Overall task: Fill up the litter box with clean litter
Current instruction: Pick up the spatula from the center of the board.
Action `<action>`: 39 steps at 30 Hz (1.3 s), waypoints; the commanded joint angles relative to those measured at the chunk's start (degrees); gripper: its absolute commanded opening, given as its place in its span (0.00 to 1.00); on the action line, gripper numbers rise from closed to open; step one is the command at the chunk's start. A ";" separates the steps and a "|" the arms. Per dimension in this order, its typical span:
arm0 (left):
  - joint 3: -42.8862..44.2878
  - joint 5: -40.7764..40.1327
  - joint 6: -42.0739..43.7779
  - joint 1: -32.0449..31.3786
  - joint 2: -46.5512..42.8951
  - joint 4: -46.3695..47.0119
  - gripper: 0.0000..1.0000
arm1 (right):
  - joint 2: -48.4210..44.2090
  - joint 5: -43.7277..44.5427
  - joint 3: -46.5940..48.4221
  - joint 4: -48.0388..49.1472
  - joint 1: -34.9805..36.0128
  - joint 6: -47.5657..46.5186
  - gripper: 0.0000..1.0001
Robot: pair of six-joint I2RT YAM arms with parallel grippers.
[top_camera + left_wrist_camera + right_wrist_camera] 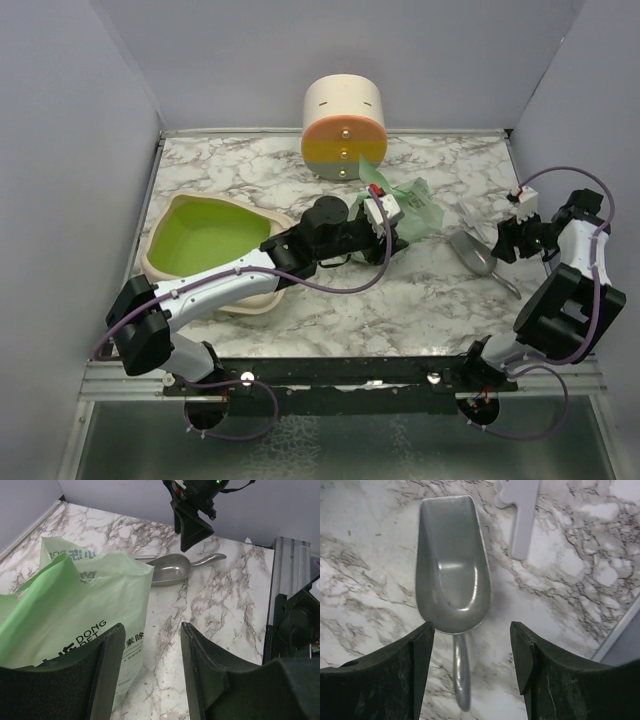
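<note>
We've got the left gripper with jaws parted and empty, one finger right beside the mint-green litter bag at mid-table, the litter box at the table's left under that arm, and the right gripper spread wide above the grey scoop, holding nothing.

Green-lined litter box left, mint-green bag centre

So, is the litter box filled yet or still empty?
Empty, as far as visible: the litter box shows a bare lime-green floor in the top view, no granules. Its near edge is hidden behind the left arm.
</note>
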 commanded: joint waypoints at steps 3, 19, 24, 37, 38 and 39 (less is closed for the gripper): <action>-0.62 -4.53 1.84 -1.64 0.12 0.09 0.49 | 5.00 3.76 4.04 3.13 -0.40 -8.34 0.60; -1.72 -7.47 1.89 -3.16 3.34 0.78 0.47 | 10.94 5.12 -2.08 6.05 1.55 -5.74 0.56; -2.45 -7.62 1.60 -3.25 3.44 1.74 0.47 | 11.63 4.76 -2.49 6.36 1.80 -4.99 0.55; -3.00 -7.42 1.14 -3.35 2.17 2.68 0.51 | 11.26 3.55 1.03 4.78 2.09 0.90 0.01; -2.77 -7.46 1.15 -3.33 2.05 2.39 0.51 | 10.32 3.04 1.28 4.66 2.09 1.34 0.01; -2.68 -7.60 1.18 -3.34 1.77 2.12 0.51 | 9.24 2.52 1.59 4.61 2.15 2.04 0.01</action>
